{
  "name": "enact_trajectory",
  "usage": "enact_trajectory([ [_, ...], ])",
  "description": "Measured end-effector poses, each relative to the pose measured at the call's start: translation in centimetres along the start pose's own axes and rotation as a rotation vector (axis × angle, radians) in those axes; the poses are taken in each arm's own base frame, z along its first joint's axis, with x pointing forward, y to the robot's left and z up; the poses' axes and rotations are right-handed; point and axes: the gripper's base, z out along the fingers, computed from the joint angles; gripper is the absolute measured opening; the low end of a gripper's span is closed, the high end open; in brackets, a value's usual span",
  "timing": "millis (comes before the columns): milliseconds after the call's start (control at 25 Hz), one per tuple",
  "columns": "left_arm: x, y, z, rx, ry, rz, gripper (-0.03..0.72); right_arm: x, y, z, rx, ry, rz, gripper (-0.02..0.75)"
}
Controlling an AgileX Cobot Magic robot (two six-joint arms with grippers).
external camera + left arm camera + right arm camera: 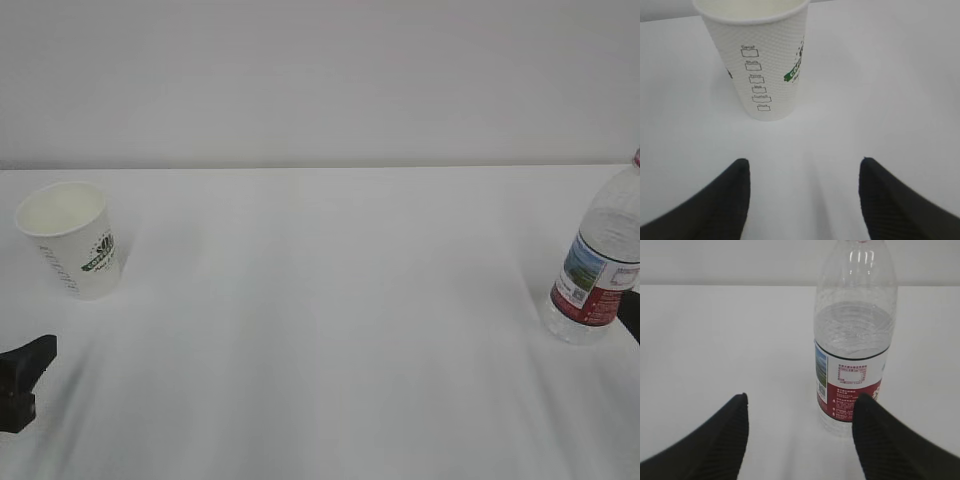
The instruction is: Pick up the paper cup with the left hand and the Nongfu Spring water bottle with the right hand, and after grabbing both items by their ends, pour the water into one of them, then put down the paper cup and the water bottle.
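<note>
**Observer:** What are you looking at right now?

**Operator:** I'm looking at the paper cup (72, 238) standing upright on the white table (320, 330), well apart from the Nongfu Spring water bottle (598, 270), which is standing upright at the far right of the table from the cup. Both are resting on the surface; nothing is lifted.

**Observer:** And your grippers?

**Operator:** I'm holding the left hand (802, 200) with its jaws spread wide and empty, the cup sitting just ahead of the fingertips (735, 185), slightly left of the gap between them. The right hand (800, 440) is likewise standing wide open with nothing in it; the bottle is just ahead, close beside the right-side finger rather than centred in the gap.

**Observer:** How are you expecting them to handle?

**Operator:** I'm judging the cup as light and thin-walled, so it's likely to crush or tip if I'm squeezing hard. I'm planning on taking it low on the body, near the base, below the green logo (795, 72). The bottle is showing the water (852, 327) up to about the top of its label (850, 385), so I'm expecting some weight and sloshing; the clear plastic is probably smooth and a bit yielding. I'm aiming for the labelled lower section, and shifting right first to centre it
</note>
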Motion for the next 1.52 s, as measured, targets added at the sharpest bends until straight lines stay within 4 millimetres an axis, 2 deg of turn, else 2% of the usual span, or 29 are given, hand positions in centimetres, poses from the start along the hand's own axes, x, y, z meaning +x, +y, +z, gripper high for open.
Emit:
enact_trajectory([
  [400,0.0,0.0,0.0,0.0,0.0,0.0,0.496,1.4,-0.7,-0.4,0.062,-0.08,0.007,0.492],
  [1200,0.0,-0.4,0.0,0.043,0.0,0.019,0.494,2.9,-1.0,3.0,0.102,-0.063,-0.111,0.485],
  [1520,0.0,-0.4,0.0,0.048,0.0,0.022,0.485,2.9,-0.9,3.6,0.092,-0.141,-0.033,0.485],
])
